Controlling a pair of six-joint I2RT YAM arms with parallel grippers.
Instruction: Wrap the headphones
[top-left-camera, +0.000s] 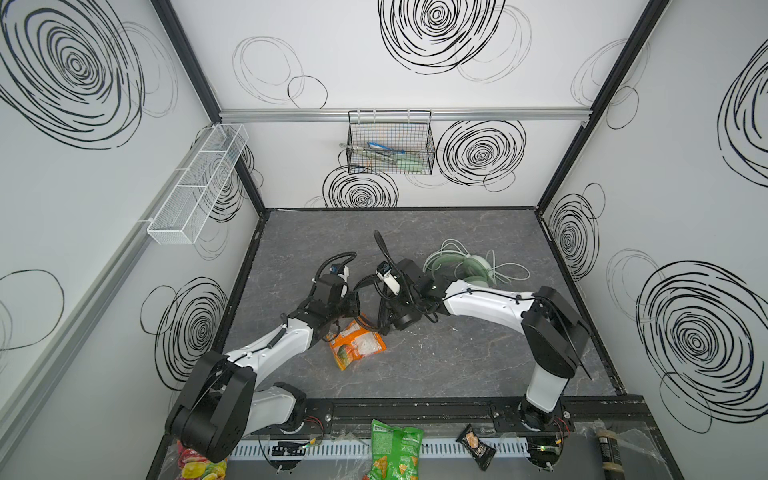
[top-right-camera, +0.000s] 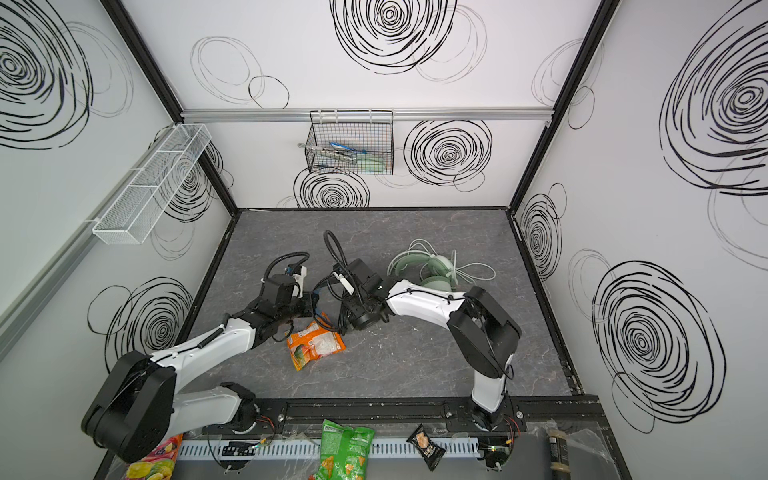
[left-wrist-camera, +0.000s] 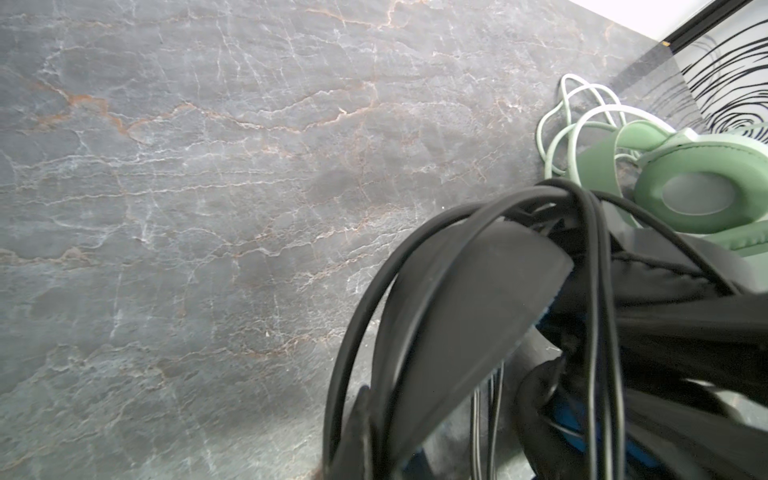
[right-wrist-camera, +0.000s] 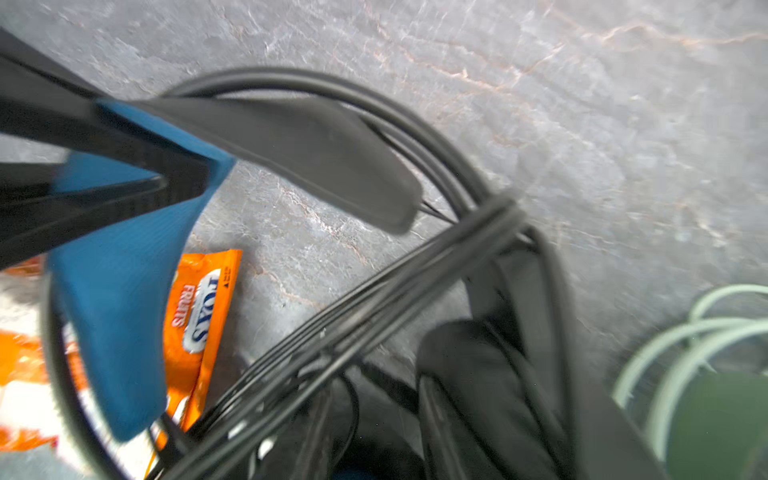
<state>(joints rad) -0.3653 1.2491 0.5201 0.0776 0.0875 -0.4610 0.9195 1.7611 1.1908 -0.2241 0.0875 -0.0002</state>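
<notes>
**Item:** black headset (left-wrist-camera: 465, 299), mid-table, just left of the mint-green headset (top-left-camera: 469, 268).
**Hold:** the blue-lined band is clamped in the closed left gripper (top-right-camera: 309, 305).
**Right gripper** (top-left-camera: 392, 309): at the looped black cable (right-wrist-camera: 374, 303); fingers partly open; whether they are moving cannot be told.
**Handling advised:** band to be held steady, turns laid snug, orange snack packet (top-left-camera: 357, 345) avoided.

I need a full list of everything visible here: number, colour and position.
black headphones: 1, black and blue, table centre
green headphones: 1, pale green, table rear right
snack packet: 1, orange, table centre
wire basket: 1, black, back wall
mesh basket: 1, white, left wall
chip bag: 1, green, front edge
small packet: 1, dark, front edge
sweets bag: 1, multicoloured, front left
table: 1, grey marble
left claw: 1, black, shut on black headphones
right claw: 1, black, at the black headphones, partly open
</notes>
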